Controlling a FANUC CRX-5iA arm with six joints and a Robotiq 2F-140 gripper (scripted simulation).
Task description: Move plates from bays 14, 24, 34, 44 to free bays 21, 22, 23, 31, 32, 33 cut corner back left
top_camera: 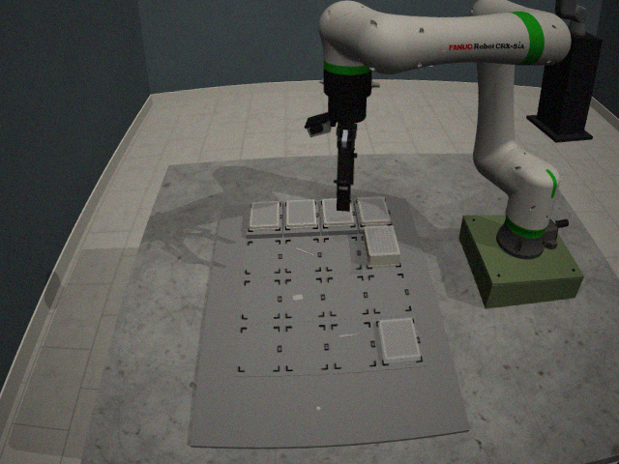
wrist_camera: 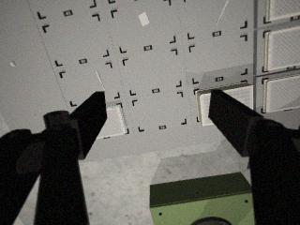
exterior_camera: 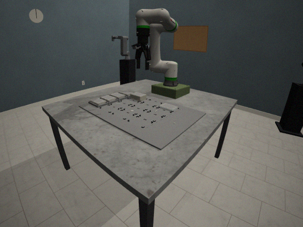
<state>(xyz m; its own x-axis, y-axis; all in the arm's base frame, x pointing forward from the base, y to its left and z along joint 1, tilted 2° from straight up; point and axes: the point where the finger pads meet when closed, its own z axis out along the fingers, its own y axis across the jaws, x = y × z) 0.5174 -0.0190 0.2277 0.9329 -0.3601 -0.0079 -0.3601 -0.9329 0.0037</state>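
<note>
- A white six-joint robot arm with green rings [top_camera: 492, 144] stands on a green block base [top_camera: 524, 287] at one side of a grey, mottled stone-look table with black legs [exterior_camera: 137, 161].
- A flat, pale grey rectangular deck mat [top_camera: 325, 409] lies on the table, marked with black corner pieces that outline a grid of bays.
- Four flat white sealed well plates sit side by side in a row along the raised strip at the mat's far edge in the top view: one at the arm's end of the row [top_camera: 373, 210], the next [top_camera: 336, 212], the third [top_camera: 301, 213], and the last [top_camera: 264, 215]. Each lies flat inside its own bay.
- A taller white sealed deep-well block [top_camera: 382, 246] sits in the bay just beside the row's arm-side end.
- Another flat white sealed plate [top_camera: 398, 340] lies alone in a corner bay, well apart from the row.
- The black two-finger gripper [exterior_camera: 143, 63] hangs high above the table, pointing straight down, nothing touching it.
- Its fingers stand partly spread, with only air between them; it carries nothing.
- Seen from the wrist, the mat's bays show through the gap between the two fingers.
- A few small pale scraps [top_camera: 298, 297] lie on the mat among the middle bays.
</note>
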